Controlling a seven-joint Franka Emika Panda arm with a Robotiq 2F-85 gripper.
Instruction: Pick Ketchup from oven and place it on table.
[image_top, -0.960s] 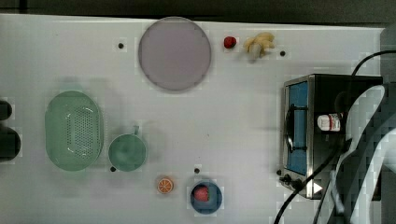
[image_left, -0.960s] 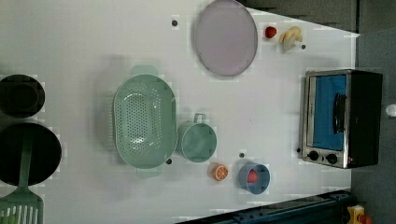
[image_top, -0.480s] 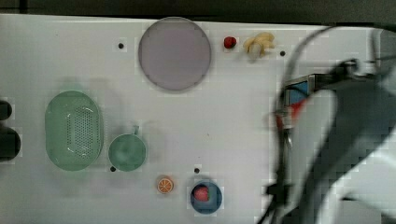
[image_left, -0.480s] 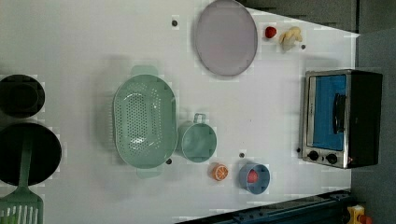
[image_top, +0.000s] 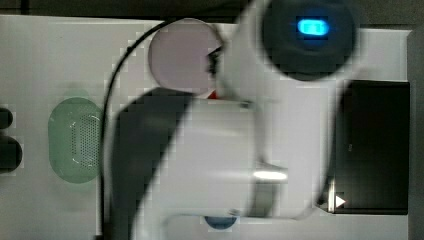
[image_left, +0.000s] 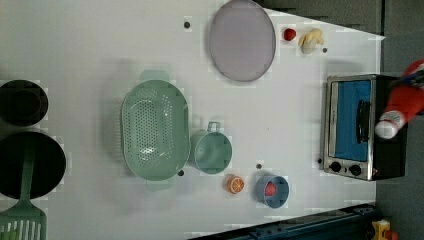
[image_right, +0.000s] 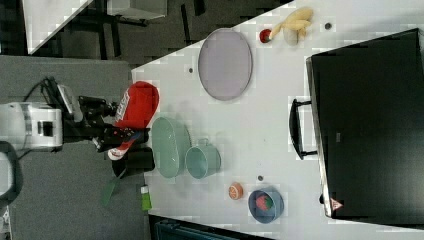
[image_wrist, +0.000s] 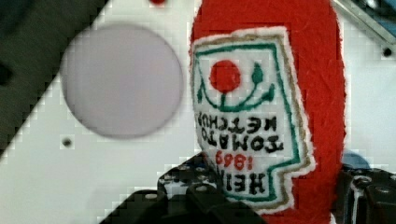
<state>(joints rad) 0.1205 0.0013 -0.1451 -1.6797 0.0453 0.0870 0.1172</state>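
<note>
1. The ketchup bottle (image_wrist: 266, 107) looks like fuzzy red cloth, with a stitched white label edged in green thread.
2. The oven (image_left: 363, 127) has a shiny silver metal front, blue-tinted glossy glass and a matt black casing.
3. The counter (image_left: 100, 45) is smooth, matt white.
4. The colander (image_left: 155, 130) and the cup (image_left: 212, 151) beside it look like smooth mint-green plastic.
5. The plate (image_left: 242, 40) is matt pale lilac.
6. The fingers (image_wrist: 196, 191) are dark, with small bright screw heads.

In the left view, the colander (image_left: 155, 131) lies left of the cup (image_left: 212, 151), the oven (image_left: 356, 127) far right.
</note>
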